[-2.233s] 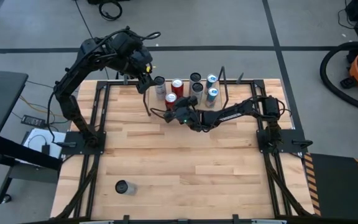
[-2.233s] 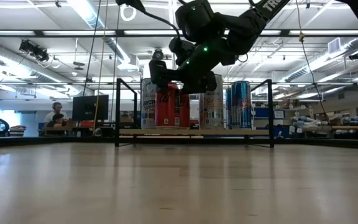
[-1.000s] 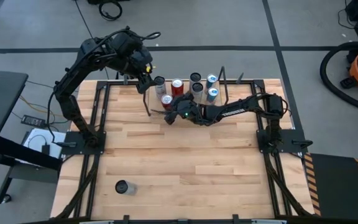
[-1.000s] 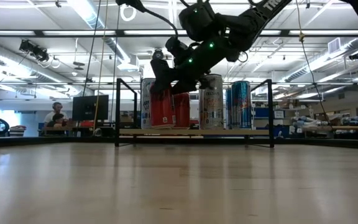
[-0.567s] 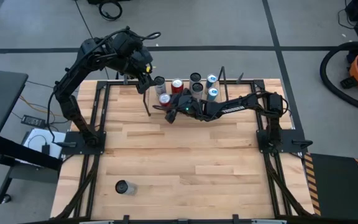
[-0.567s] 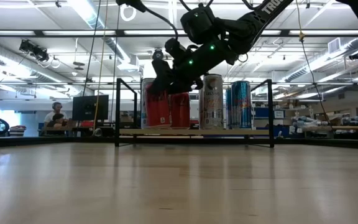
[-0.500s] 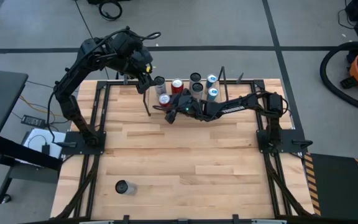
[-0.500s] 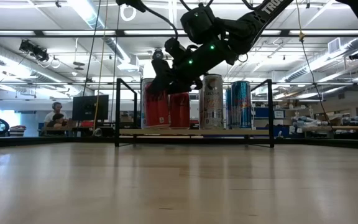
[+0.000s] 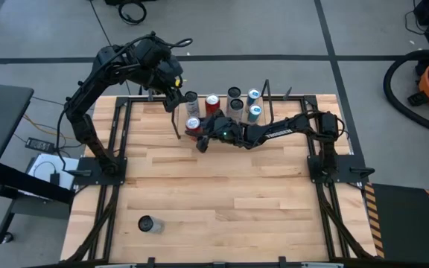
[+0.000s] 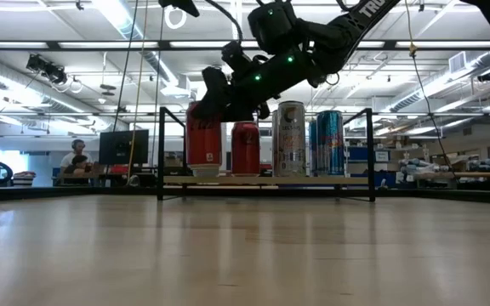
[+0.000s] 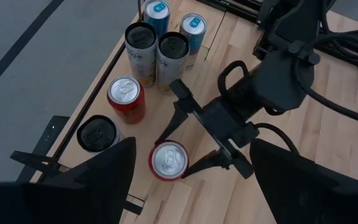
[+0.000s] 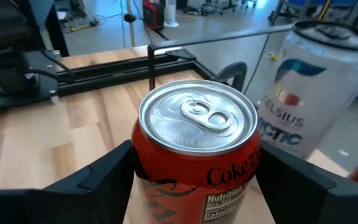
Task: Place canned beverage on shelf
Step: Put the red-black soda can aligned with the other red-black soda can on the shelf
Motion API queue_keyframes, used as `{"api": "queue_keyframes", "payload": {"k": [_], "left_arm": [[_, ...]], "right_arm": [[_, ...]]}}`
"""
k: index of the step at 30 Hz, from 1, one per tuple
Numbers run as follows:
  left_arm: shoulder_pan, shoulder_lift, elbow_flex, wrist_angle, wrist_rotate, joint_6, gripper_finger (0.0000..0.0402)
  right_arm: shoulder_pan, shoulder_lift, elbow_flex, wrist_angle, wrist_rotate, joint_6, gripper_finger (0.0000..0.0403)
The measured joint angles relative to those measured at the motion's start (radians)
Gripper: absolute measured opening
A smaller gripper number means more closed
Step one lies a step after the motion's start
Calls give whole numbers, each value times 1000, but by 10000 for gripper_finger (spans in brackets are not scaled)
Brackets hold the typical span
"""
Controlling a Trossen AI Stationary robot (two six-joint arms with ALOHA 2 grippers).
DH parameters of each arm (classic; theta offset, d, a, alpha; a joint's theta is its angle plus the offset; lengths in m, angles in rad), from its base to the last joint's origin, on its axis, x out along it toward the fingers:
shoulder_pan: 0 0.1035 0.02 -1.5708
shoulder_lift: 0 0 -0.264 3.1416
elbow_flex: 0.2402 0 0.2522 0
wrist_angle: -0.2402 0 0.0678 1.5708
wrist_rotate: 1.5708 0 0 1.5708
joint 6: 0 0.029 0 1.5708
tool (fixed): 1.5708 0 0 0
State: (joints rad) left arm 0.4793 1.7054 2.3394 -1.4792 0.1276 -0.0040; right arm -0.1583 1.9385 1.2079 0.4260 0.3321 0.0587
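Low in the left part of the high view, a lone dark can [image 9: 147, 223] stood on the wooden table [image 9: 222, 201], well apart from everything else. Nearer the upper middle, the right gripper [image 9: 197, 136] had its jaws spread no wider than the red Coke can [image 9: 193, 126], a finger on each side of it; in the right wrist view the can's "Coke" lettering and a "Nutrition" panel could be read, with a white "CELSIUS" can [image 12: 319, 118] just beside it. In the low view the red Coke can [image 10: 203, 141] stood upright at the left end of the shelf [image 10: 266, 180], beside a second red can [image 10: 245, 148]. Half a second before, it had sat closer to that neighbour; it had since shifted left. Behind, the left gripper [image 9: 176, 95] hung above the shelf's left end; its jaws were open.
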Motion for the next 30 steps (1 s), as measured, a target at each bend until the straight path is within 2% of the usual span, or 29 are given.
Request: {"api": "queue_keyframes", "payload": {"k": [14,24,30], "left_arm": [[0,0,0,0,0,-2,316],[0,0,0,0,0,-3,315],[0,0,0,0,0,-3,316]], "right_arm": [[-40,2,0,-40,8,20,301],[-50,2,2,-44,1,26,345],[-60,1,4,-39,-2,24,353]]}}
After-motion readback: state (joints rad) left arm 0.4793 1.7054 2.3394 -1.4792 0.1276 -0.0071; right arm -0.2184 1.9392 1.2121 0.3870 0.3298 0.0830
